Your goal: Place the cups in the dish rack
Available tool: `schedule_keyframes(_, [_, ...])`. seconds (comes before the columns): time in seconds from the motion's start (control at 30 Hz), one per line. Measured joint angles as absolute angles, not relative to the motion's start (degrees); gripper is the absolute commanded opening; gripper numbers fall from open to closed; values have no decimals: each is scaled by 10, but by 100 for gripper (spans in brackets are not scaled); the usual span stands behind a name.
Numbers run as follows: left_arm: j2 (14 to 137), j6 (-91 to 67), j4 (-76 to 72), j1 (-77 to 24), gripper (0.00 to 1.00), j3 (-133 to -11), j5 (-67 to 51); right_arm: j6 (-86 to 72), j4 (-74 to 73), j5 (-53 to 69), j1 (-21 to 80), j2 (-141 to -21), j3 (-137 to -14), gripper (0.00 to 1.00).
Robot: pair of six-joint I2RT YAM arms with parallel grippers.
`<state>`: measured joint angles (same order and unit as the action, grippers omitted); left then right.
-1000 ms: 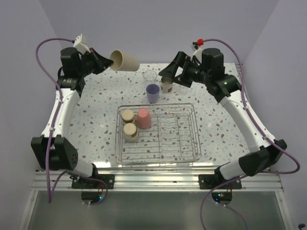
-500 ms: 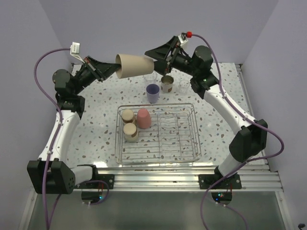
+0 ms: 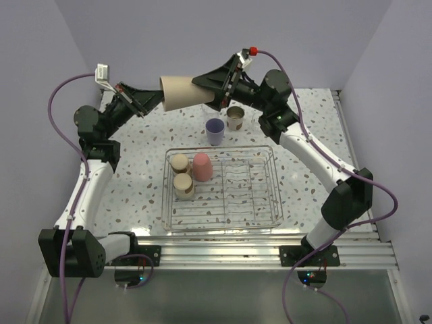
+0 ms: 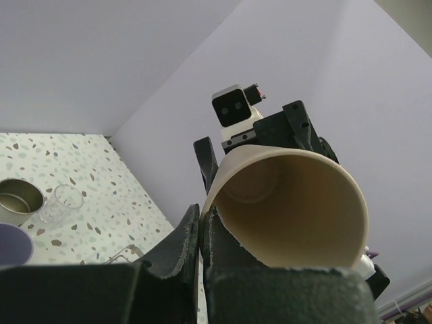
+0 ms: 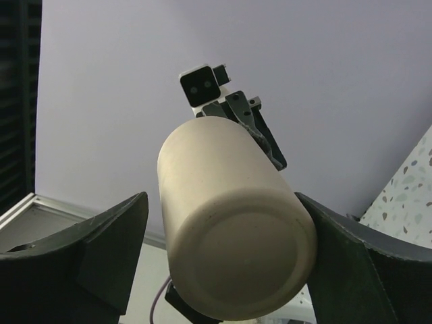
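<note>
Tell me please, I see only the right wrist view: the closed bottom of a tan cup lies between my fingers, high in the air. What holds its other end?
Observer: The left fingers pinch the rim of the tan cup at its open mouth; the left wrist view shows this.
Operator: Good. Is there free place in the dish rack?
Observer: Yes. In the top view the dish rack holds three cups, a pink cup and two brown cups, all in its left part. Its right part has no cup.
Operator: Which cups stand outside it?
Observer: A lavender cup and a metallic cup stand beyond the rack. The left wrist view also shows one clear cup near them.
</note>
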<state>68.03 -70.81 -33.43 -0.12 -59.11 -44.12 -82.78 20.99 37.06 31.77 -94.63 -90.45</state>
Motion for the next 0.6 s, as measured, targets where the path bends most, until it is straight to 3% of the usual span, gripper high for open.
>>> schedule_keyframes(0.13, [680,-714,-345,-1,0,-587,-437,-830,211,371,318,-946,-904,59])
schedule_keyframes(0.17, [680,-717,-348,-1,0,-583,-436,-830,210,371,318,-946,-903,46])
schedule_keyframes(0.23, [680,-721,-352,-1,0,-578,-436,-830,210,371,318,-946,-901,31])
schedule_keyframes(0.27, [680,-723,-353,-1,0,-575,-436,-831,210,371,317,-946,-900,17])
schedule_keyframes(0.3, [680,-724,-354,-1,1,-573,-436,-830,210,370,318,-947,-899,12])
schedule_keyframes(0.33, [680,-724,-352,-1,12,-573,-436,-830,209,370,318,-947,-898,6])
schedule_keyframes(0.37, [680,-722,-350,-1,17,-573,-437,-831,208,371,318,-947,-897,1])
schedule_keyframes(0.5, [677,-684,-300,-1,22,-579,-437,-819,199,371,317,-947,-896,0])
schedule_keyframes(0.6, [665,-616,-190,-1,38,-607,-425,-805,182,373,311,-947,-893,0])
